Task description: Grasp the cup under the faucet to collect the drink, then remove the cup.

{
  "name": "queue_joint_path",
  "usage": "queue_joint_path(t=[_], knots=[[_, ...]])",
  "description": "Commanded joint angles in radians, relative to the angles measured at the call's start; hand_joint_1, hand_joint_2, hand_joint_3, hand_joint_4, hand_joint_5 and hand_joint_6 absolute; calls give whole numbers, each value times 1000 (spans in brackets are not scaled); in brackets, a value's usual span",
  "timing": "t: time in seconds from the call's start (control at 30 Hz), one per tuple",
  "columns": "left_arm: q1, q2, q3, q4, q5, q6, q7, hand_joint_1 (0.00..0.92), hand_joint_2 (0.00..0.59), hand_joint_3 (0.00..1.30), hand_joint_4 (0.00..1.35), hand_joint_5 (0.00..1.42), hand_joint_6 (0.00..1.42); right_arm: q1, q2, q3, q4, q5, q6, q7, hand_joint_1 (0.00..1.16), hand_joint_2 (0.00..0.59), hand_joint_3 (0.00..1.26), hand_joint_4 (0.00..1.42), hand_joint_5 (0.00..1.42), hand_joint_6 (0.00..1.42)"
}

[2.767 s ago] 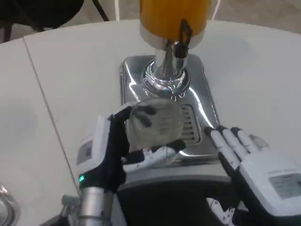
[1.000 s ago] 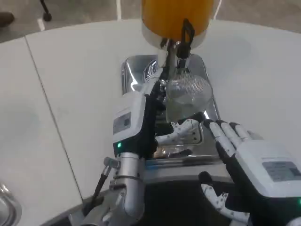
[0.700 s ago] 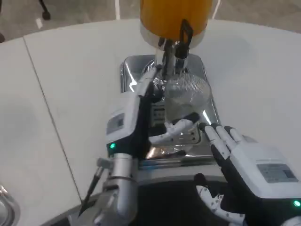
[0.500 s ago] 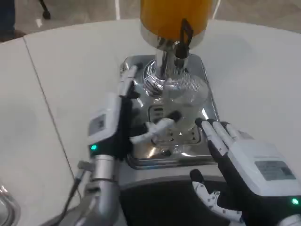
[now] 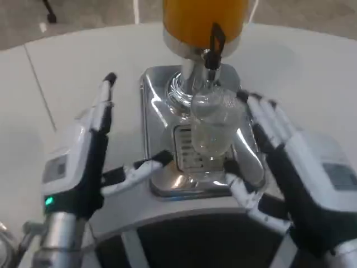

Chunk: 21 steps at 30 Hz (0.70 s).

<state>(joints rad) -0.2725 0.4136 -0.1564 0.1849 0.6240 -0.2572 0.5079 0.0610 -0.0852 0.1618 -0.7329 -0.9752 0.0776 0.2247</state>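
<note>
The left hand (image 5: 83, 159) has let go of the cup and pulled back to the left since half a second ago; it now hangs over the white desk (image 5: 83, 61) beside the chrome drip tray (image 5: 153, 117), fingers spread wide and holding nothing, its thumb pointing toward the tray's front edge. Its back faces left, fingertips reaching away from the robot, palm turned toward the dispenser.

The clear plastic cup (image 5: 213, 124) stands alone on the tray's grate, upright as far as can be told, directly below the black-handled faucet (image 5: 213, 43) of the orange drink dispenser (image 5: 203, 19). It looks empty; no liquid shows in it. So placement seems done, and collecting the drink is the step in hand.

The right hand (image 5: 281, 156) has risen and now sits just right of the cup, open, fingers stretched along the cup's right side and thumb low toward the tray's front. Whether any finger touches the cup cannot be told. Judging by this pose, it is either about to steady the cup or reach for the faucet lever.
</note>
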Motion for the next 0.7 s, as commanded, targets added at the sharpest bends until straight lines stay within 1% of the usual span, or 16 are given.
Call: queue_joint_path(t=[0.03, 0.07, 0.1, 0.13, 0.2, 0.3, 0.37, 0.43, 0.53, 0.57, 0.63, 0.7], knots=[[165, 72, 33, -222, 96, 81, -112, 193, 74, 0, 0, 24, 53, -69, 77, -3, 39, 90, 55, -40, 523, 568, 0, 0, 0, 114], [190, 74, 42, -258, 103, 101, -136, 170, 78, 0, 0, 5, 39, -88, 87, -4, 48, 111, 66, -38, 529, 567, 0, 0, 0, 101], [212, 73, 49, -289, 107, 123, -163, 127, 82, 0, 0, 1, 13, -100, 93, -3, 54, 124, 72, -37, 532, 567, 0, 0, 0, 98], [227, 69, 55, -312, 111, 139, -183, 84, 88, 0, 0, 0, 3, -116, 110, -6, 61, 151, 91, -37, 536, 567, 0, 0, 0, 84], [269, 78, 55, -369, 140, 177, -238, 36, 89, 0, 0, 0, 0, -158, 138, -13, 82, 205, 123, -36, 544, 567, 0, 0, 0, 55], [305, 84, 48, -421, 189, 208, -286, 14, 92, 0, 0, 0, 0, -214, 160, 9, 101, 191, 135, -77, 545, 561, 0, 0, 0, 20], [329, 75, 46, -448, 207, 217, -303, 13, 92, 0, 0, 0, 0, -236, 173, 17, 84, 201, 153, -84, 545, 556, 0, 0, 0, 2], [355, 62, 44, -474, 218, 225, -312, 12, 92, 0, 0, 0, 0, -248, 173, 20, 68, 210, 167, -91, 545, 557, 0, 0, 0, 0], [380, 43, 47, -496, 219, 236, -323, 7, 93, 0, 0, 0, 0, -283, 170, 10, 75, 240, 192, -91, 544, 557, 0, 0, 0, 0], [386, 38, 49, -502, 218, 240, -328, 6, 93, 0, 0, 0, 0, -296, 170, 12, 91, 238, 193, -109, 544, 557, 0, 0, 0, 0], [398, 31, 50, -510, 223, 239, -331, 4, 93, 0, 0, 0, 0, -311, 184, 16, 114, 248, 186, -158, 543, 556, 0, 0, 0, 0], [407, 27, 51, -516, 227, 235, -331, 5, 93, 0, 0, 0, 0, -331, 183, 30, 133, 240, 178, -198, 543, 555, 0, 0, 0, 0]])
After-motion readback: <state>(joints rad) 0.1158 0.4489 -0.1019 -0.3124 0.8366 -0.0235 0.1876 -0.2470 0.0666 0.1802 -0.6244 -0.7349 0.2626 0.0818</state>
